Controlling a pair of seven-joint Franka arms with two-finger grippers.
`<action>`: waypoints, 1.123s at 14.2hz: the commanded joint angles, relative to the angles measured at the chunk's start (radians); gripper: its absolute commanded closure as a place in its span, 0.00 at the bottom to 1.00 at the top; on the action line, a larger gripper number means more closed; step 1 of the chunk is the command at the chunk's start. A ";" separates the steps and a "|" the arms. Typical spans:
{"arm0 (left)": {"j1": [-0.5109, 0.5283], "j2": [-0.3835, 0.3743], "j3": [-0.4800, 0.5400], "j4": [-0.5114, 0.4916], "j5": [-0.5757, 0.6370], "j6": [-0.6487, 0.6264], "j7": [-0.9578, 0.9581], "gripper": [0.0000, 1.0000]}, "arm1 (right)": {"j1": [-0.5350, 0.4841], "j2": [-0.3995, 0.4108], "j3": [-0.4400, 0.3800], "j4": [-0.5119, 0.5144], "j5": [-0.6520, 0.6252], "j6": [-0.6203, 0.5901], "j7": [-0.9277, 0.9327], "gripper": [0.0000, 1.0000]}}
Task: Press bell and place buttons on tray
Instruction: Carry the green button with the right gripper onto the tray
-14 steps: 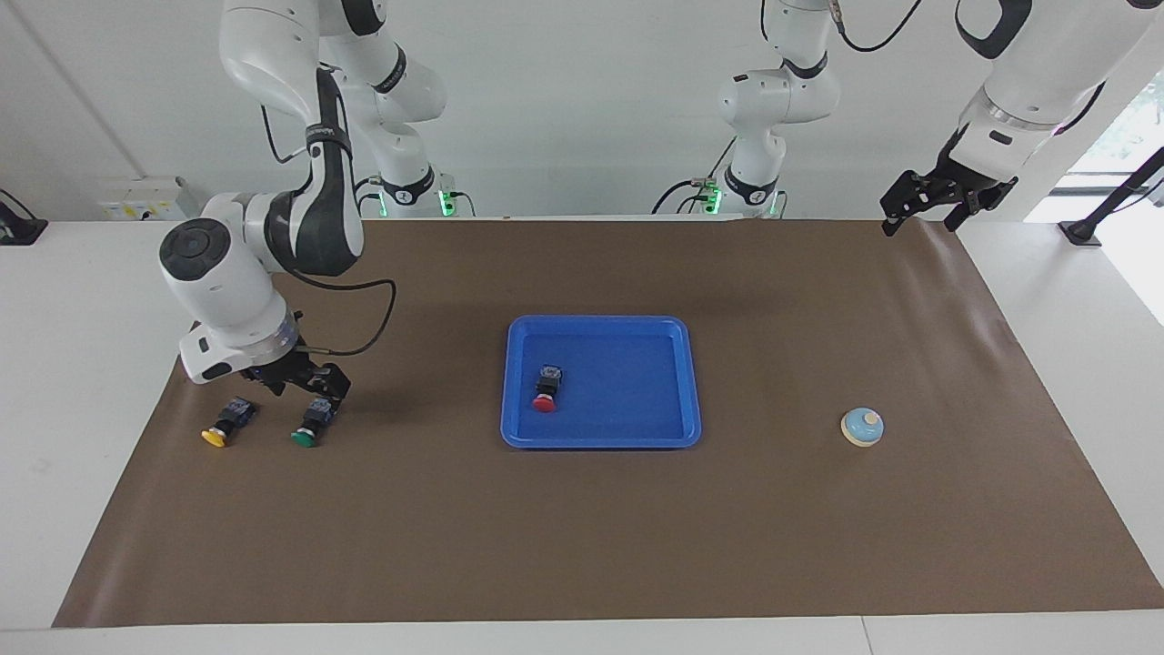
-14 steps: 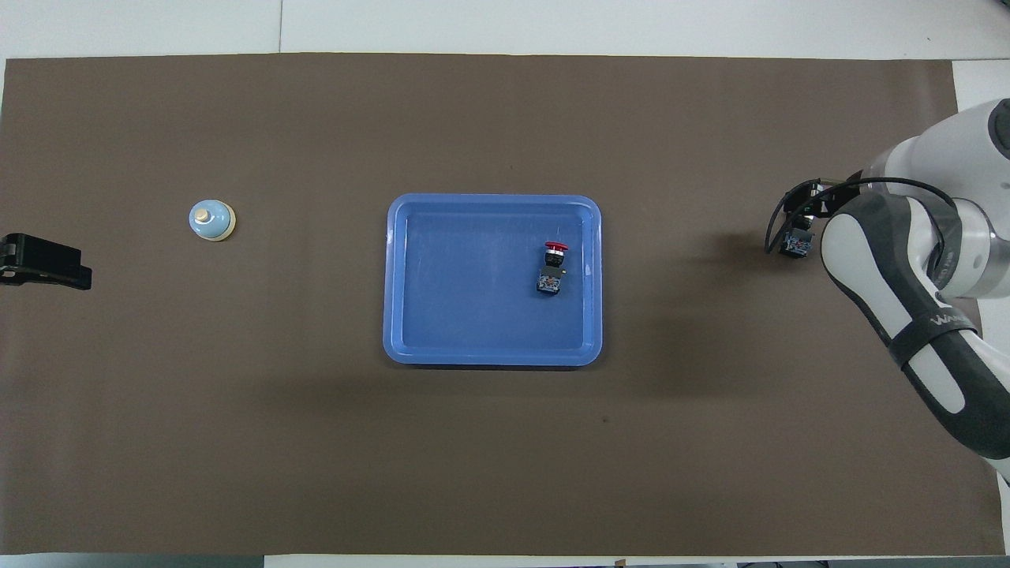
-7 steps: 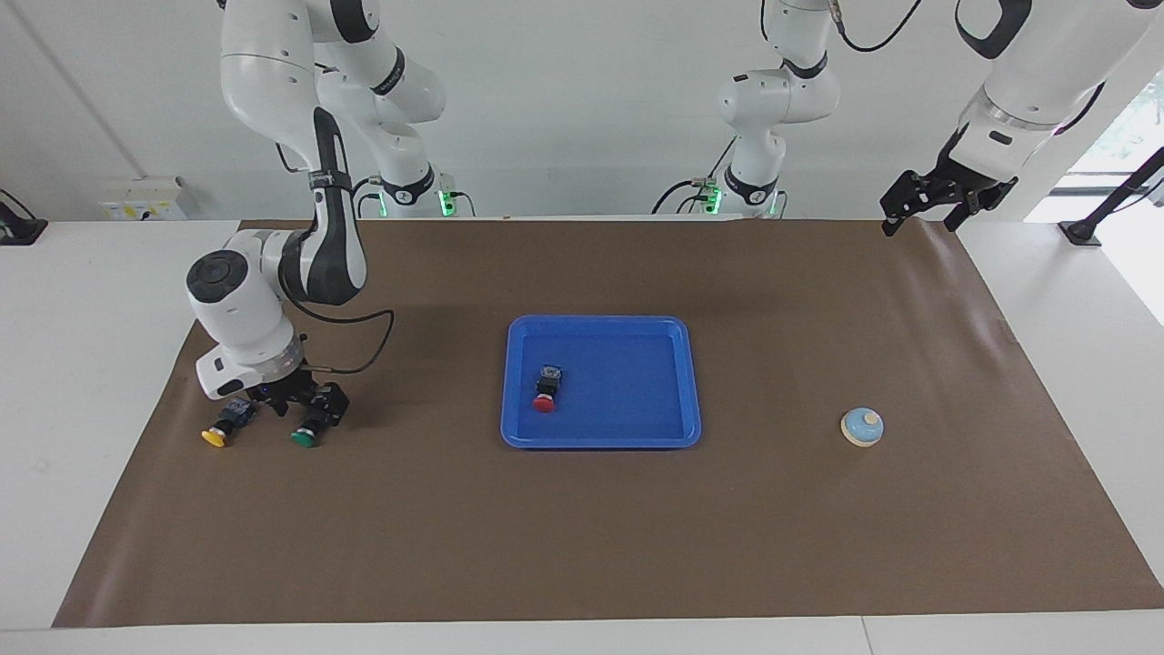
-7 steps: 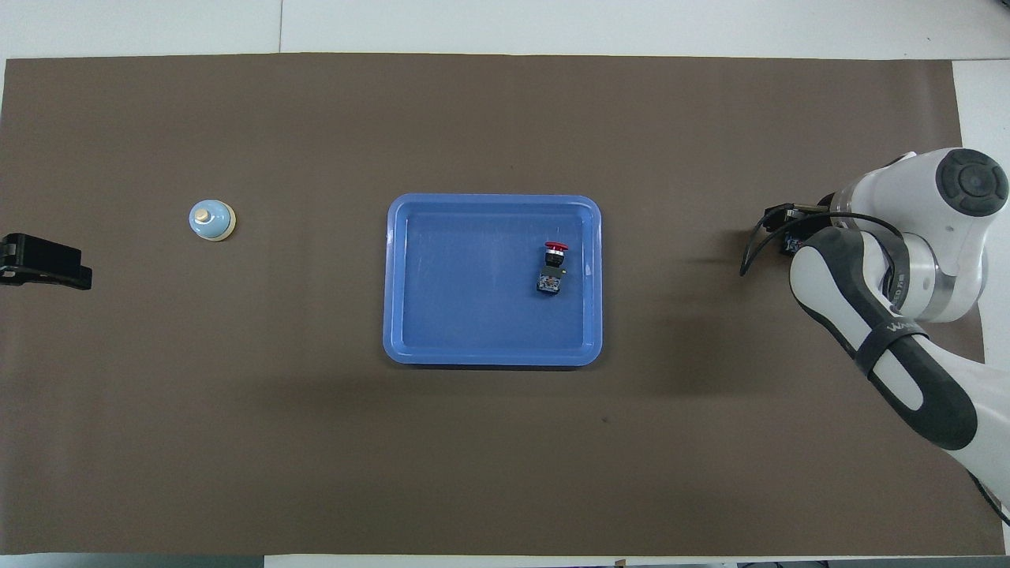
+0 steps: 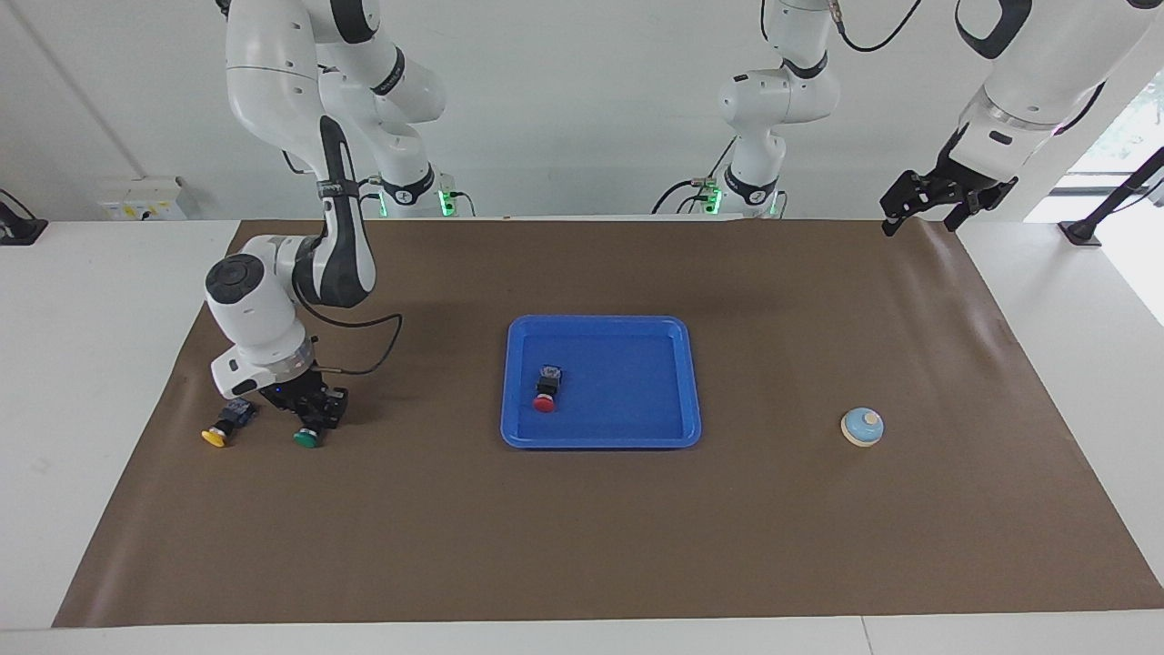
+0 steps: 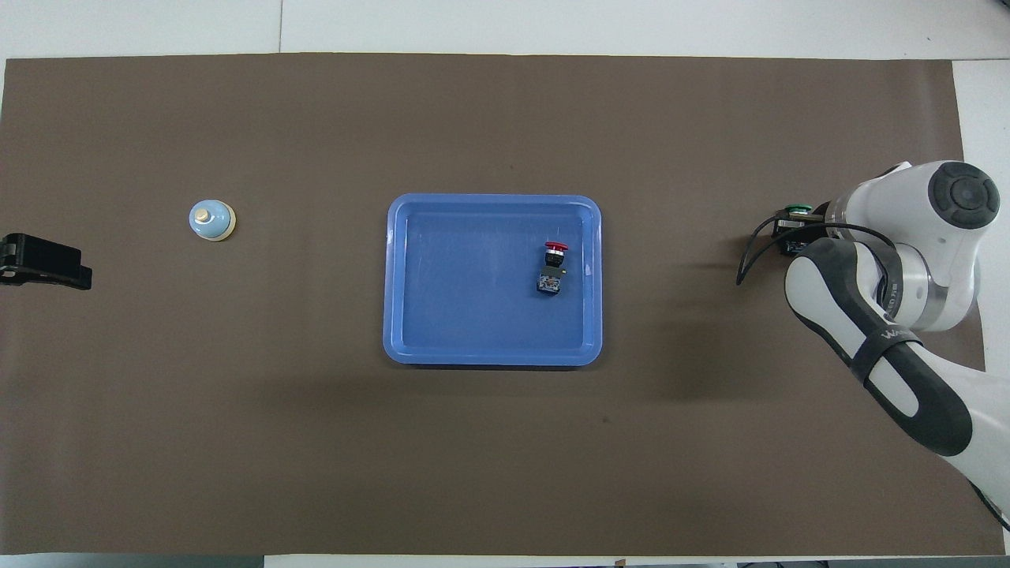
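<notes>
My right gripper is down on the mat at the right arm's end, closing, with its jaws either side of the black body of the green button. In the overhead view only the green cap shows past the arm. The yellow button lies on the mat beside it, hidden in the overhead view. The red button lies in the blue tray at mid-table. The bell stands on the mat toward the left arm's end. My left gripper waits, open and empty, over the mat's edge.
A brown mat covers the table, with white table surface around it. The right arm's elbow and a loose cable hang low over the mat, nearer to the robots than the two buttons.
My right gripper has come down onto the green button and shifted slightly toward the tray. The green cap now shows in the overhead view. The left arm, tray, red button and bell have not moved.
</notes>
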 commanded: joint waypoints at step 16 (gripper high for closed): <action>-0.001 -0.004 0.005 0.012 -0.011 -0.022 0.008 0.00 | 0.550 0.077 0.008 0.475 0.005 -0.504 0.600 1.00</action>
